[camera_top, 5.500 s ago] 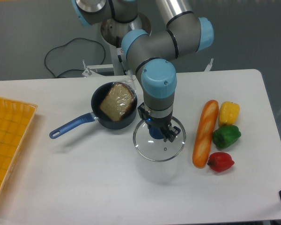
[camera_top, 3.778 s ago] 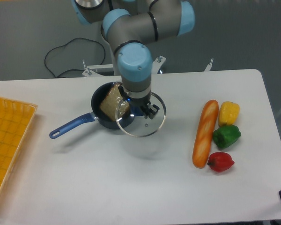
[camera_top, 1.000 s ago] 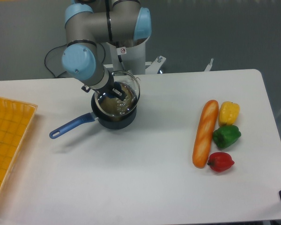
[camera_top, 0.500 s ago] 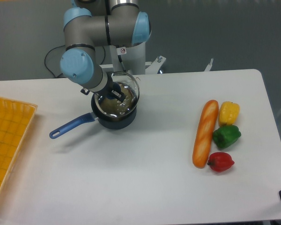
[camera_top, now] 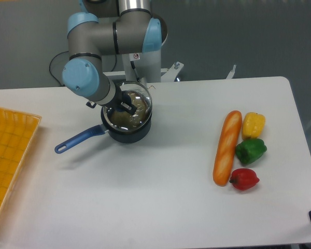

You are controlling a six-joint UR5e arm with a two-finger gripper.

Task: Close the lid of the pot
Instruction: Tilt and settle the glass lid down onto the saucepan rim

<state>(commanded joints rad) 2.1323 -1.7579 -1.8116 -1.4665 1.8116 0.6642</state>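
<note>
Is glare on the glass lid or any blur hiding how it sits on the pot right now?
Fixed camera view: lighting is even and soft, with faint shadows under the pot and the vegetables. The lid shows only small pale glints near its upper rim, and the food under it is still visible. The image is sharp overall. The tool and wrist cover the lid's left part, so seating there cannot be judged.

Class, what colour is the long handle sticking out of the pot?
Blue. The handle of the pot shows plainly in the fixed camera view.
</note>
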